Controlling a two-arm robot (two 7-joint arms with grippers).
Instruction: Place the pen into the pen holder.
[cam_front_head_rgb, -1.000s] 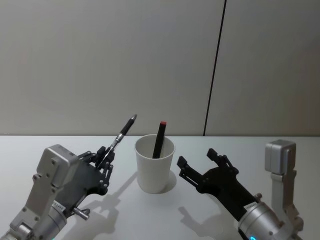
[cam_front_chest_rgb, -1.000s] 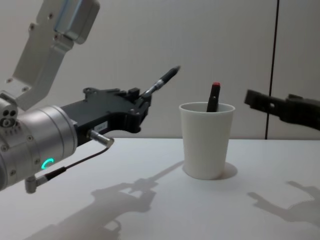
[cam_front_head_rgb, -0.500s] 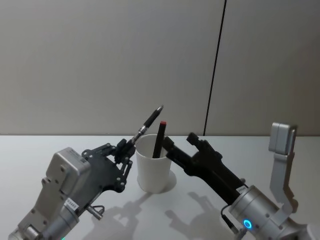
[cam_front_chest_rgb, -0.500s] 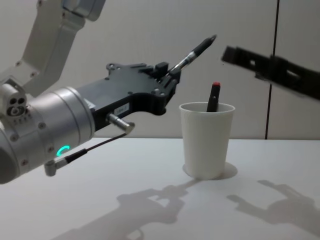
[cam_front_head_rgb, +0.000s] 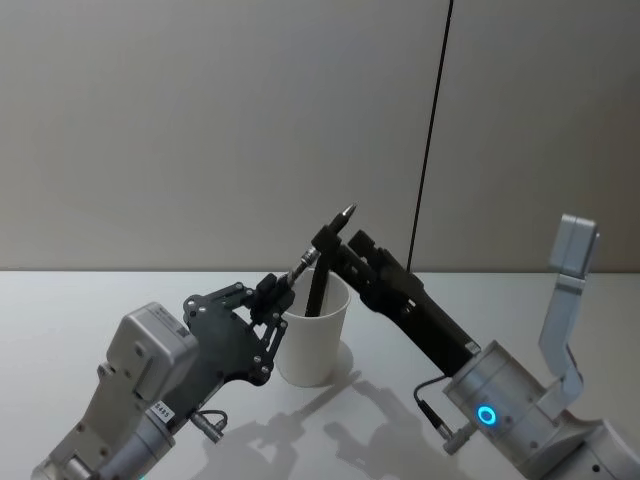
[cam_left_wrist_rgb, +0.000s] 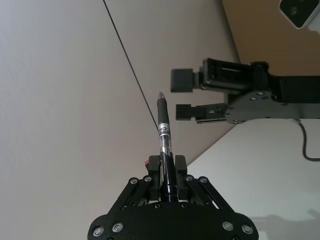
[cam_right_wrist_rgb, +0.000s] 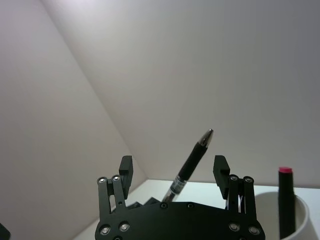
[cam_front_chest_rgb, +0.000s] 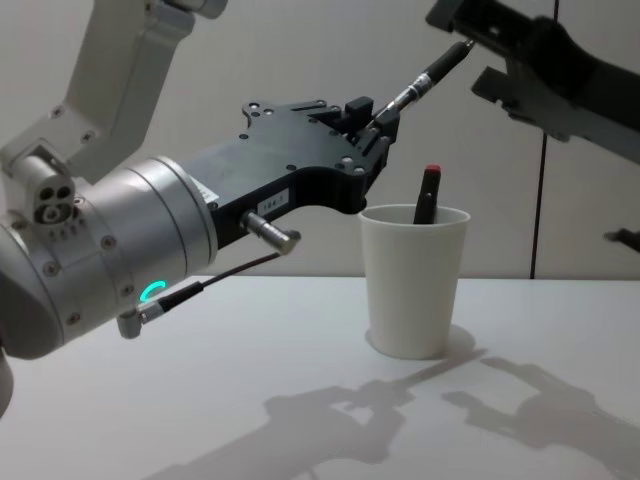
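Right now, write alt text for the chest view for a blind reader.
The left gripper holds a black pen slanting upward above a white paper cup. The right gripper, open, hangs by the pen's tip. A red-capped pen stands in the cup.

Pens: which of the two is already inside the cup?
The red-tipped pen, which leans inside the paper cup. The silver-banded pen is clamped in the left gripper, higher than the cup's rim.
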